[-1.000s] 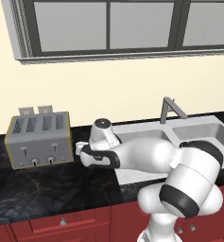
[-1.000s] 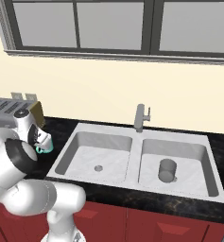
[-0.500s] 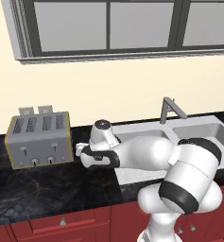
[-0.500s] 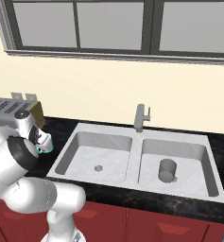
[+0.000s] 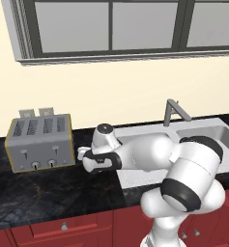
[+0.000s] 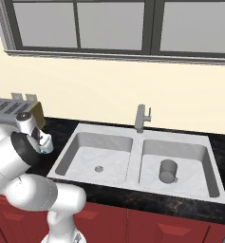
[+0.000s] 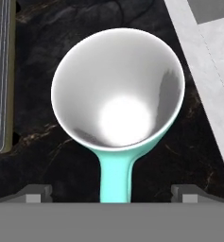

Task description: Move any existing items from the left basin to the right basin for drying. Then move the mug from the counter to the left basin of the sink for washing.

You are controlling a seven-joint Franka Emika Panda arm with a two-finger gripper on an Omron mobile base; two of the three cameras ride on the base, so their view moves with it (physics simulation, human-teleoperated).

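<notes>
we've got two base views behind the arm, both sharing the sink [image 6: 137, 161]; hand view stares close down into the mug [image 7: 118, 90].

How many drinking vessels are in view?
2. The grey cup lies in the right basin; the mug sits on the counter beneath the open gripper. None seems hidden.

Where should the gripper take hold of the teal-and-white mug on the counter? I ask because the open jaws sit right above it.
Grip the handle. The mug stands upright on the black counter, mouth up, and in the hand view its teal handle points straight into the gap between the fingertips. Coming straight down from above, the open gripper would likely close across that narrow handle more surely than across the wide bowl.
</notes>
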